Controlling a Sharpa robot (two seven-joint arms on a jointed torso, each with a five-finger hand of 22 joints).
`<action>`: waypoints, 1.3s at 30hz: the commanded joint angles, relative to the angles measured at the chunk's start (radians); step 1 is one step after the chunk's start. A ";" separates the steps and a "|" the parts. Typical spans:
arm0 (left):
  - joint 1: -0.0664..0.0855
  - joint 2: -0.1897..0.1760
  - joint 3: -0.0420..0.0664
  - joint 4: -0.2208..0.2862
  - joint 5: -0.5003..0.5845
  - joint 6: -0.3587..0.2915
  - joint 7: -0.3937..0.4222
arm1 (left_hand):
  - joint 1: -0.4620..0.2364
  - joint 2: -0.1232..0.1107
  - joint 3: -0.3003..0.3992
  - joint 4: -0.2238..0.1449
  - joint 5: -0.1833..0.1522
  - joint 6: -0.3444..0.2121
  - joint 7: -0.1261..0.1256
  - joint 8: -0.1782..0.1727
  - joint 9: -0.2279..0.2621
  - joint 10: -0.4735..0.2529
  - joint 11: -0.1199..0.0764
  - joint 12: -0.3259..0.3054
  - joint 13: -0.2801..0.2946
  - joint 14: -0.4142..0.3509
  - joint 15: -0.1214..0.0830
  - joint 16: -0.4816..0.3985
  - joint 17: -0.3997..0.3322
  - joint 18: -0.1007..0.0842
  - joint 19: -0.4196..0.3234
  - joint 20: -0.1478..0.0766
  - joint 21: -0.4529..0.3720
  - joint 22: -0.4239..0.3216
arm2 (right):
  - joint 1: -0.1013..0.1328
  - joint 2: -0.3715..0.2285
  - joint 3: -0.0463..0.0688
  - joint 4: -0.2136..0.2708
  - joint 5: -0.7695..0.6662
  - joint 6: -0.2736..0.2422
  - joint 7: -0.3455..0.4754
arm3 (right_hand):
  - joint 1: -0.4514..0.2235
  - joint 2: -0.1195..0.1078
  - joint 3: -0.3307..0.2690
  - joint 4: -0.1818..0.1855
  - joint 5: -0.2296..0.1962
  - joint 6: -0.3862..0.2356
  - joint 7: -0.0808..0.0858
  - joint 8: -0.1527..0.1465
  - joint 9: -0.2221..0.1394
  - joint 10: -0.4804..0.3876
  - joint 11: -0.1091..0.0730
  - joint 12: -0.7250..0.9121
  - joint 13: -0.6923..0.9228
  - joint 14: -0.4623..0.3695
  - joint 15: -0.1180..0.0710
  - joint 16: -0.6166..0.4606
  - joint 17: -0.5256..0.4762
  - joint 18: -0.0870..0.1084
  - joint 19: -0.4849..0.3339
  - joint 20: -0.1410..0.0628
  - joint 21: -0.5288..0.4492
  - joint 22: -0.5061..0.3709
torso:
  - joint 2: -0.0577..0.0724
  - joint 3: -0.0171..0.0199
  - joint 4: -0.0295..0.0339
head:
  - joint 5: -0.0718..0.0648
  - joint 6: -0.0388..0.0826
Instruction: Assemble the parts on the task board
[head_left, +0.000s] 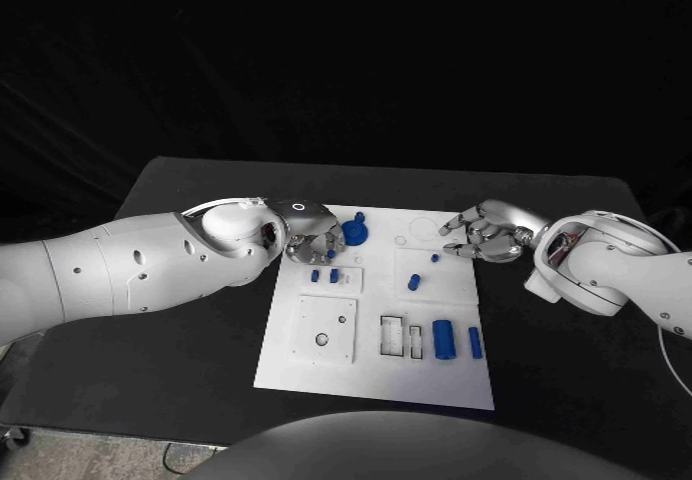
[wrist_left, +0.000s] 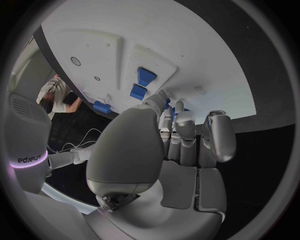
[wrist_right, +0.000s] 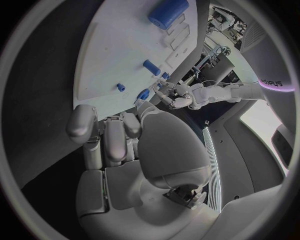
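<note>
A black table (head_left: 188, 330) carries the white task board (head_left: 378, 370), which lies at its middle, with darkness beyond the far edge. Taking the board as the landmark: the left hand (head_left: 306, 238) sits over its far left corner, fingers curled downward; whether it grips anything cannot be told, though blue shows between the fingertips (wrist_left: 167, 107) in the left wrist view. Just beside that hand, on the board's far strip, stands a round blue part (head_left: 356, 233). Two small blue blocks (head_left: 325, 275) sit in a raised panel on the board's left half, near the hand. A small blue peg (head_left: 414, 282) stands near the board's middle, and another tiny blue piece (head_left: 434, 258) lies beyond it. Two blue cylinders (head_left: 444, 340) lie along the board's near right edge, beside rectangular slots (head_left: 392, 335). The right hand (head_left: 483, 232) hovers at the board's far right corner, fingers loosely bent and apart, holding nothing.
</note>
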 joint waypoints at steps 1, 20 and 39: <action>0.000 -0.005 0.000 -0.004 -0.007 -0.028 -0.003 | -0.010 -0.011 -0.009 0.013 -0.026 -0.033 -0.014 -0.006 -0.010 -0.026 0.007 -0.002 0.002 -0.010 0.003 -0.005 -0.005 0.004 -0.011 0.001 -0.011 0.183 | 0.000 -0.003 0.000 0.004 -0.009 -0.020 0.007 | 0.023 -0.018 0.027 -0.012 0.040 0.010 0.003 -0.003 -0.003 -0.179 0.002 -0.219 -0.154 -0.011 0.004 -0.014 -0.010 0.017 -0.013 0.000 -0.023 0.006 | 0.000 -0.0007 -0.0003 | -0.001 0.000; 0.000 -0.077 0.001 -0.032 0.067 -0.181 0.040 | 0.007 -0.023 -0.059 0.041 -0.057 -0.026 -0.012 0.023 -0.043 -0.124 -0.005 0.142 0.094 -0.290 0.022 -0.230 -0.297 0.056 -0.266 0.019 -0.334 0.100 | 0.082 -0.002 0.001 0.068 -0.296 0.077 -0.128 | 0.121 -0.148 0.168 -0.144 0.146 0.038 -0.006 0.019 0.034 -0.569 0.092 -0.731 -0.574 -0.224 0.052 -0.319 -0.242 0.072 -0.210 0.040 -0.371 -0.109 | 0.002 -0.0024 0.0035 | -0.013 0.000; 0.002 -0.176 0.002 0.030 0.720 -0.360 0.449 | -0.287 -0.049 -0.498 0.061 -0.057 -0.057 0.057 -0.005 -0.099 -0.424 0.019 0.195 0.118 -0.832 0.139 -0.654 -0.484 0.033 -0.956 0.106 -1.036 -0.154 | 0.018 0.088 0.001 0.024 -0.605 0.093 -0.125 | 0.086 -0.138 0.139 -0.173 0.092 0.119 -0.015 0.057 0.074 -0.578 0.079 -0.713 -0.629 -0.210 0.045 -0.286 -0.254 0.065 -0.181 0.038 -0.338 -0.075 | 0.003 -0.0016 0.0058 | -0.015 0.000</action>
